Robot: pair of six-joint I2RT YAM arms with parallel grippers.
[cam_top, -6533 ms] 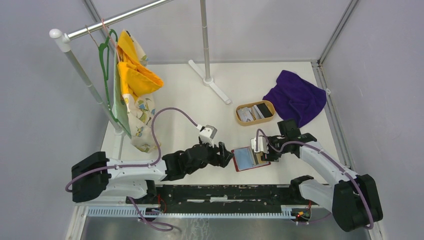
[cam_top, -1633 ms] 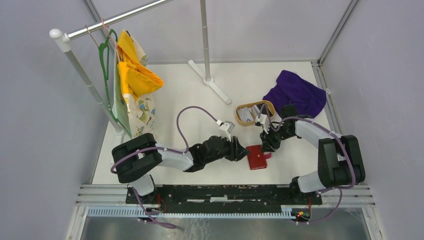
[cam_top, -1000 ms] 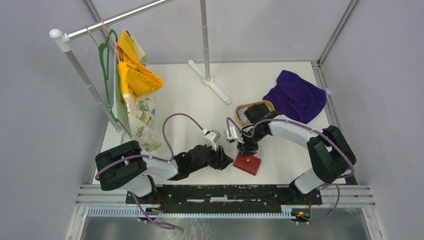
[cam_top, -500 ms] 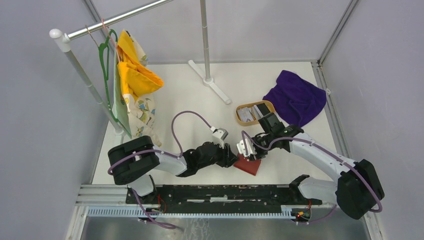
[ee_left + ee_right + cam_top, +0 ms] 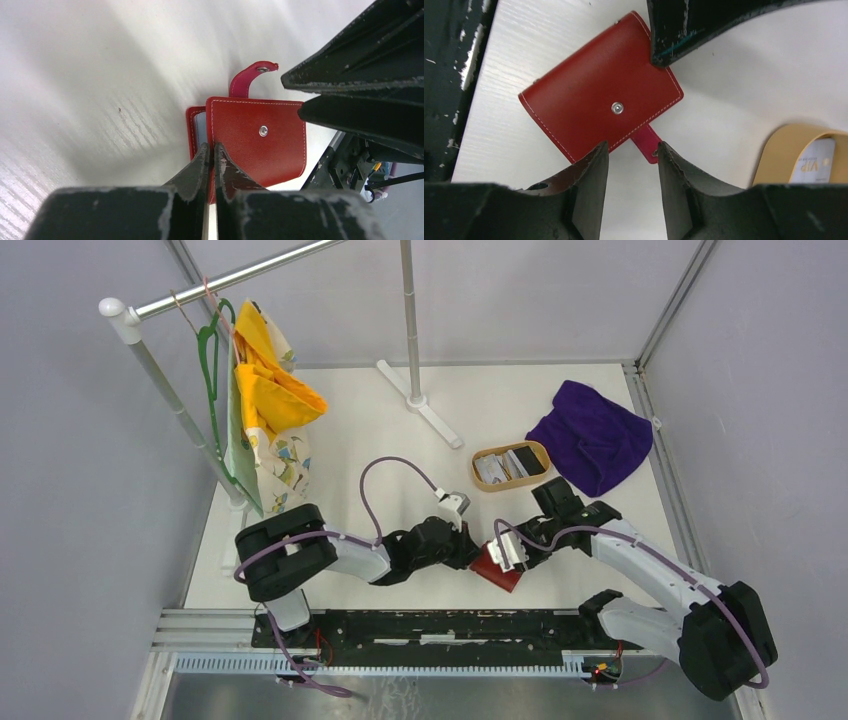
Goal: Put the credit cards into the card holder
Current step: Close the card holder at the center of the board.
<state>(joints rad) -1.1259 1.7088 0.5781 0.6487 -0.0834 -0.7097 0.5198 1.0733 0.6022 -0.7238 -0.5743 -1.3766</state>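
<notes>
Holder lies folded, tab loose, between the arms. We judge it light, floppy leather that slides, so best held by a cover edge. Left gripper pinches that edge narrowly. Right gripper is half-wide and empty, straddling the tab. The cards sit in the tray.

Both arms, the left arm and the right arm, have smooth white link shells between bulky black joint housings. A thin purple cable loops along each. The fingers are matte black and wedge-shaped, with edges scuffed by pale chips and scratches.
</notes>
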